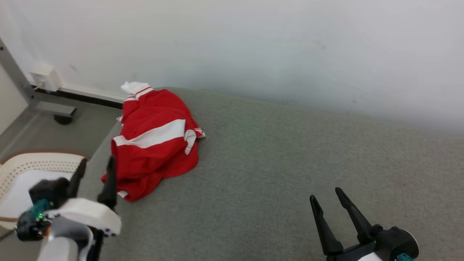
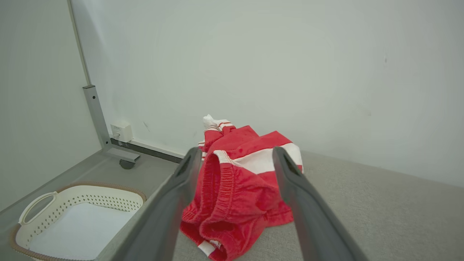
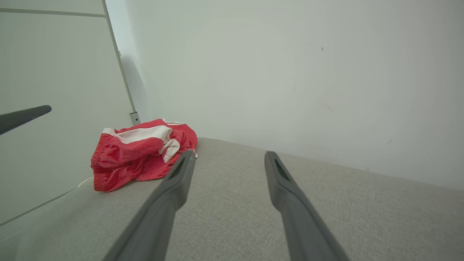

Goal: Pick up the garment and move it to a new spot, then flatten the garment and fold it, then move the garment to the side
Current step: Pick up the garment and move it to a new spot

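Observation:
The garment (image 1: 154,143) is a crumpled red piece with white stripes, lying in a heap at the far left of a grey-green padded surface (image 1: 290,163), close to the wall. My left gripper (image 1: 97,162) hovers open just short of the heap's near left edge; in the left wrist view its fingers frame the garment (image 2: 239,185) with nothing between them. At the lower right my right gripper (image 1: 327,194) is open and empty, well away from the cloth. The right wrist view has the garment (image 3: 139,152) lying far to the left of the right gripper (image 3: 228,156).
A cream perforated basket (image 1: 21,166) with a white cloth inside sits on the floor left of the surface, also seen as the basket (image 2: 90,197) in the left wrist view. A grey metal post (image 1: 21,87) and a wall socket (image 1: 44,77) stand behind it. A white wall backs the surface.

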